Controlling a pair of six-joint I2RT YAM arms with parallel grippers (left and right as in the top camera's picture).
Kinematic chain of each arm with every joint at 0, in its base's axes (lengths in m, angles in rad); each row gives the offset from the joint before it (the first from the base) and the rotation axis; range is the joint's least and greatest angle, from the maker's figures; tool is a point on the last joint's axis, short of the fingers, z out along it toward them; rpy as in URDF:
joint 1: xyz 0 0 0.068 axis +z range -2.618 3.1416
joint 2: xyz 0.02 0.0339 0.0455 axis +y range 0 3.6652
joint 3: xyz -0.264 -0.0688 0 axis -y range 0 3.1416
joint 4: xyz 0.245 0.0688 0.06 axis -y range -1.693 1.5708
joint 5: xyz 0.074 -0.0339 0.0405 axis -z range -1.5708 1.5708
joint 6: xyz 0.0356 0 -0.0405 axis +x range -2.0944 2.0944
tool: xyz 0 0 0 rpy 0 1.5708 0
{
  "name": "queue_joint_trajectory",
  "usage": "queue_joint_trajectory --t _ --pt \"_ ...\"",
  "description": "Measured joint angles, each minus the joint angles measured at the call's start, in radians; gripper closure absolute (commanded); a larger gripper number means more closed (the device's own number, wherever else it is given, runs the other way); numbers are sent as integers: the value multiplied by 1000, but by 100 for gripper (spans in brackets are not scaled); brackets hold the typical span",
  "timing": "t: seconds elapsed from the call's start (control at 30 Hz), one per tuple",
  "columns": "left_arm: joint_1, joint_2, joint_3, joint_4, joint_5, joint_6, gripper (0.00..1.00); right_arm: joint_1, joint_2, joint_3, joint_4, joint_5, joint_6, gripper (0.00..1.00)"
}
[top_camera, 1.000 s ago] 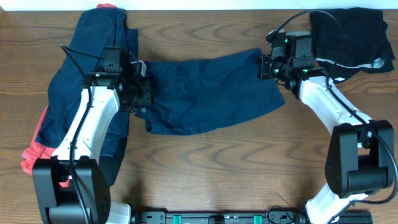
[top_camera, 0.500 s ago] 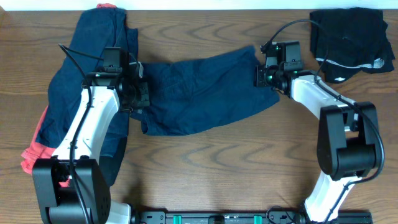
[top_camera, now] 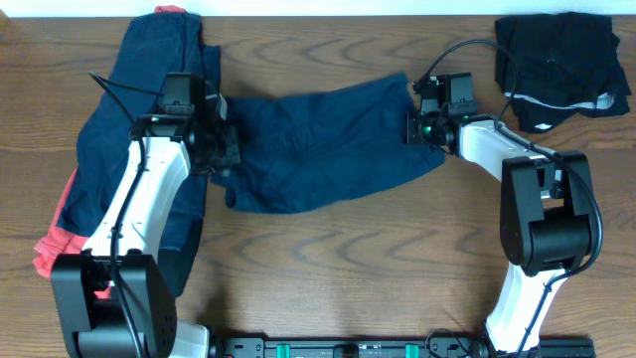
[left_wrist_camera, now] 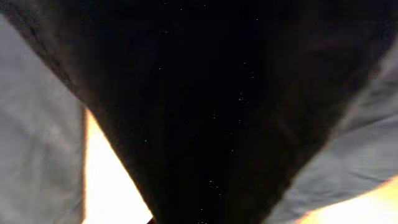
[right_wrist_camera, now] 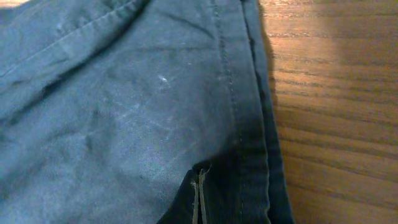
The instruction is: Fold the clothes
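The dark navy shorts (top_camera: 318,149) lie spread across the table's middle. My left gripper (top_camera: 223,149) is at their left edge; in the left wrist view dark cloth (left_wrist_camera: 217,93) fills the frame and hides the fingers. My right gripper (top_camera: 415,129) is at the shorts' right edge. In the right wrist view it (right_wrist_camera: 199,200) is pinched shut on the navy cloth (right_wrist_camera: 124,112) beside the hem. A near-black bundle (top_camera: 556,60) with a pale grey band lies at the back right. A coral-red piece (top_camera: 55,249) shows at the far left.
A second navy garment (top_camera: 149,70) lies under my left arm at the back left, over the coral-red cloth. Bare wooden table (top_camera: 378,268) runs along the front, and also shows right of the hem in the right wrist view (right_wrist_camera: 336,93).
My right gripper has come down to the table and a little toward the front, carrying the shorts' right edge; the shorts span about the same width. My left gripper has barely shifted.
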Motion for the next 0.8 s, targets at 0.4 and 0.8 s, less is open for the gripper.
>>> queue_joint_trajectory --t 0.4,0.8 --pt "-170 0 10 307 121 -161 94 1 24 23 9 -8 1 99" --pt "-354 0 15 599 83 -309 94 11 44 40 25 -15 9 99"
